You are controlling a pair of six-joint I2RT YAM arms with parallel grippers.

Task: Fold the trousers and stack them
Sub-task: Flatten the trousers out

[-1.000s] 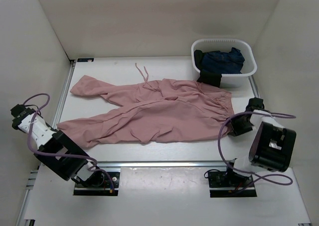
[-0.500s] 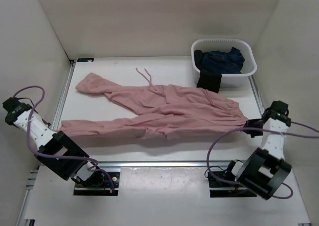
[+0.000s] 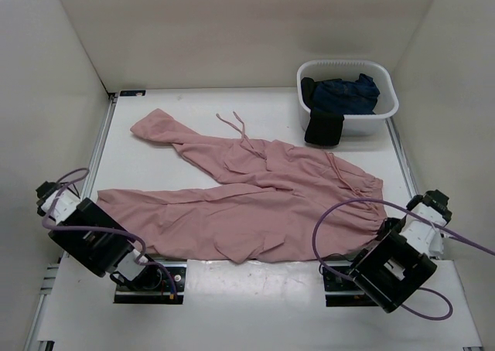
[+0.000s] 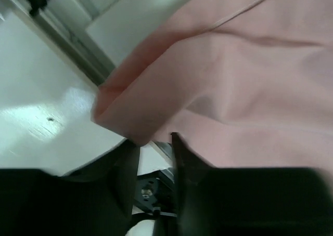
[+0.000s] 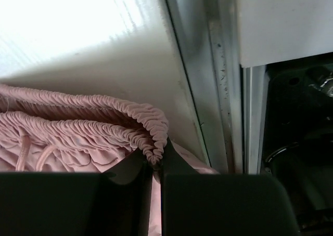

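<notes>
The dusty-pink trousers (image 3: 255,196) lie spread across the table, waist to the right and legs to the left, with the drawstring (image 3: 238,128) trailing toward the back. The near edge reaches the front rail. My right gripper (image 3: 384,226) is shut on the gathered waistband (image 5: 151,142) at the table's right edge; its jaws (image 5: 156,160) pinch the elastic. My left gripper (image 3: 91,204) is at the cuff of the near leg. In the left wrist view its jaws (image 4: 153,140) stand apart, with the pink cuff (image 4: 119,116) lying at the fingertips.
A white basket (image 3: 387,107) stands at the back right with a dark navy garment (image 3: 344,92) in it. A black cloth (image 3: 323,128) hangs over its front wall. Metal rails (image 5: 223,90) border the table, and white walls enclose it.
Both arms have drawn back toward the near edge, dragging the trousers nearer and spreading them flatter. The waist now lies at the front right and the near leg along the front.
</notes>
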